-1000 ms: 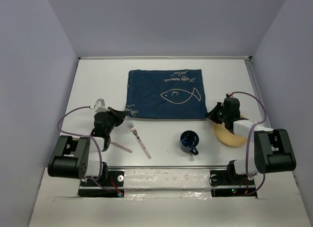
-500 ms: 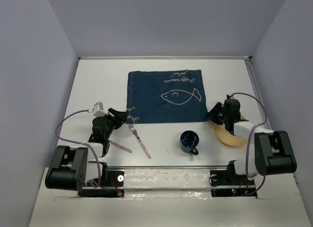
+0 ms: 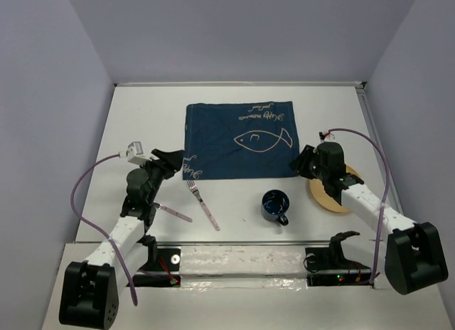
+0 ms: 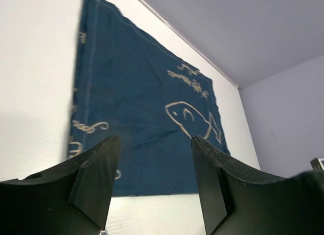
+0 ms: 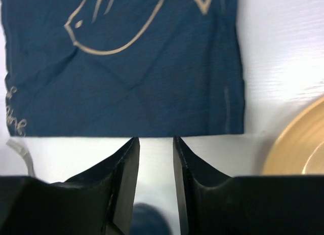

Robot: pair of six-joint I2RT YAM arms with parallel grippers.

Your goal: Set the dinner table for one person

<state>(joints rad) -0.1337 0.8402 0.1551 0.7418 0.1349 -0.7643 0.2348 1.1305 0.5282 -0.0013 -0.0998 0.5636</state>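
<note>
Over the white table (image 3: 142, 116), which spreads beneath both arms, the left fingers (image 4: 96, 179) stand wide apart and empty, the blue fish-print cloth (image 4: 147, 123) lying flat ahead of them and showing through the gap. The right fingers (image 5: 124, 179) are parted only narrowly and hold nothing, with the cloth's near hem just beyond their tips and a tan plate (image 5: 298, 144) off to their right. A fork (image 3: 202, 202) and a dark blue mug (image 3: 275, 205) rest on the table between the two pairs of fingers.
</note>
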